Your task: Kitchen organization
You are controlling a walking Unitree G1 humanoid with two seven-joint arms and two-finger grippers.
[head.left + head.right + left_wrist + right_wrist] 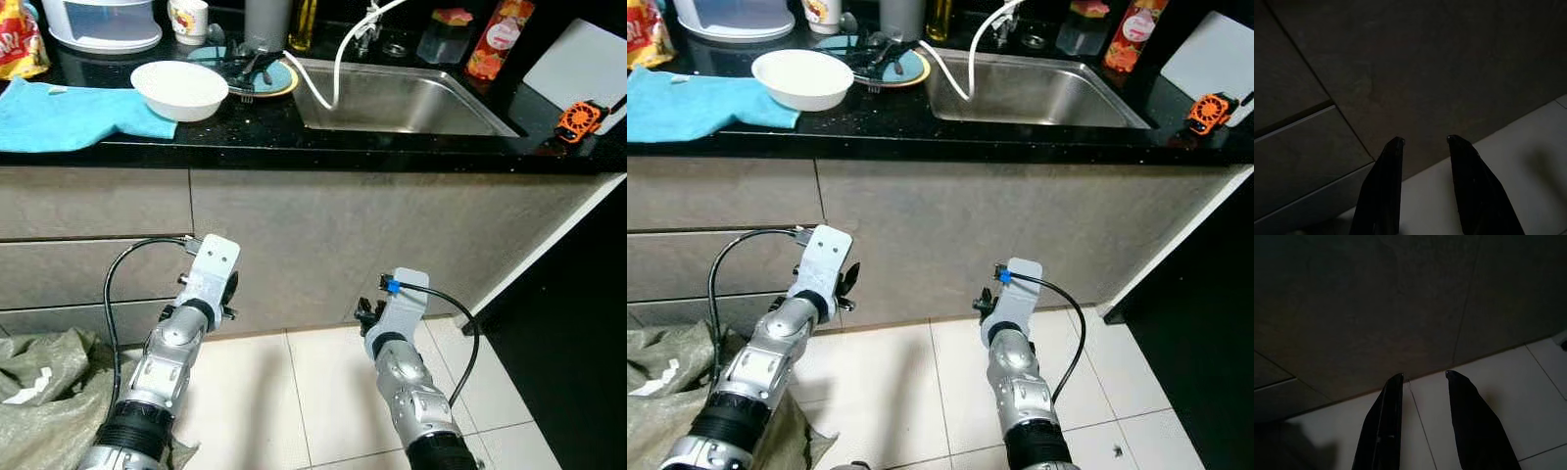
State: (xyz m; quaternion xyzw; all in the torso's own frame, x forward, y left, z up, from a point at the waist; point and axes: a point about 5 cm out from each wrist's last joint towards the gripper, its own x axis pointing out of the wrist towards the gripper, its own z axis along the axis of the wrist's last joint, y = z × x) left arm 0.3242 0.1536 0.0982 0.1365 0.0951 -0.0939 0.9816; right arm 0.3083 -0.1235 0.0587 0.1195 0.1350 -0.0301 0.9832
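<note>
On the black counter (255,132) stands a white bowl (180,88), with a blue cloth (69,113) to its left. Behind the bowl lies a plate (277,80) holding dark utensils. The steel sink (392,98) is set in the counter right of the plate, and a white hose (338,59) hangs into it. Both arms are held low in front of the grey cabinet fronts (333,235). My left gripper (1425,142) is open and holds nothing, pointing at the cabinet base. My right gripper (1424,376) is open too, over the floor tiles.
A white appliance (103,22), a mug (188,18), bottles (500,37), a white board (583,64) and an orange gadget (580,119) sit along the counter. A crumpled grey-green sack (44,401) lies on the floor at the left. A dark area borders the tiles at the right.
</note>
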